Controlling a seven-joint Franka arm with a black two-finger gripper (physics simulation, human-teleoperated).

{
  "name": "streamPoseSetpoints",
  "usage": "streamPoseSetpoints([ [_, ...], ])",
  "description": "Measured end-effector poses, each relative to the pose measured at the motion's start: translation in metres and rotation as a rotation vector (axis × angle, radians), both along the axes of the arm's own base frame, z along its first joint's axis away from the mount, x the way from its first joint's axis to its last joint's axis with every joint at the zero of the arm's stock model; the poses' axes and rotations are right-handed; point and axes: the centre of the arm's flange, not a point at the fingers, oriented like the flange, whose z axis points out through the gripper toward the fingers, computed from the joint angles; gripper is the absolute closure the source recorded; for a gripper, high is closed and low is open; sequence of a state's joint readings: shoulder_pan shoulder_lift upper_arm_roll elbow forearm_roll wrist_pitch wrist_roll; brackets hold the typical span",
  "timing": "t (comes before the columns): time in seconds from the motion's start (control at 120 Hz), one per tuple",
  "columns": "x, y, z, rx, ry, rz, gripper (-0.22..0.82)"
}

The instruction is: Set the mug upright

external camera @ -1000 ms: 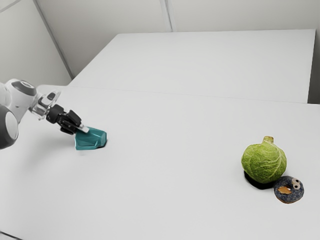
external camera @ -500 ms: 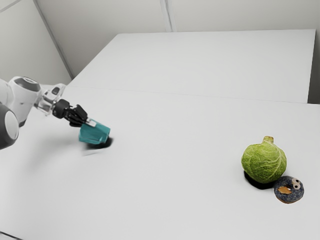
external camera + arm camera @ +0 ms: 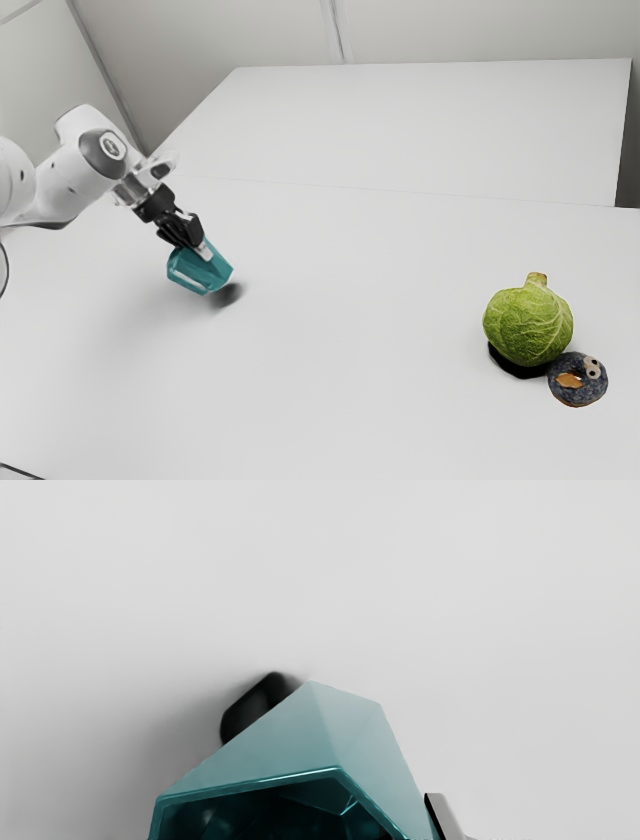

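In the exterior view my gripper is shut on the teal mug, reaching it from above and from the exterior view's left. The mug is tilted and looks held just off the table, its dark shadow lying apart to the exterior view's right. From the wrist view, the mug has its open mouth turned toward the hand's side, with its faceted outer wall running away from it. One fingertip of the gripper lies along the mug's side; the other finger is hidden there.
A green cabbage stands on the white table toward the exterior view's right, far from the mug. Close beside it is a dark round donut-like thing. Pale walls rise behind the table.
My hand has risen and moved toward the exterior view's right, carrying the mug with it. The mug has lifted and changed its tilt, and its shadow has separated. The cabbage has stayed put.
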State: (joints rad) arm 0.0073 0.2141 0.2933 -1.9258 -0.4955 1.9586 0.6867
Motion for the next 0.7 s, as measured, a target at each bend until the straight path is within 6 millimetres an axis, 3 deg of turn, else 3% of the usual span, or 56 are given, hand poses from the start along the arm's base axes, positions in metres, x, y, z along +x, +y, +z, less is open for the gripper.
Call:
streamPoseSetpoints([
  [0.125,-0.001,-0.021,0.001,0.135,0.001,-0.02,0.77],
  [0.3,-0.011,-0.027,0.0,0.265,0.022,0.006,0.78],
  [0.7,-0.023,-0.085,-0.014,0.413,0.055,0.06,0.78],
])
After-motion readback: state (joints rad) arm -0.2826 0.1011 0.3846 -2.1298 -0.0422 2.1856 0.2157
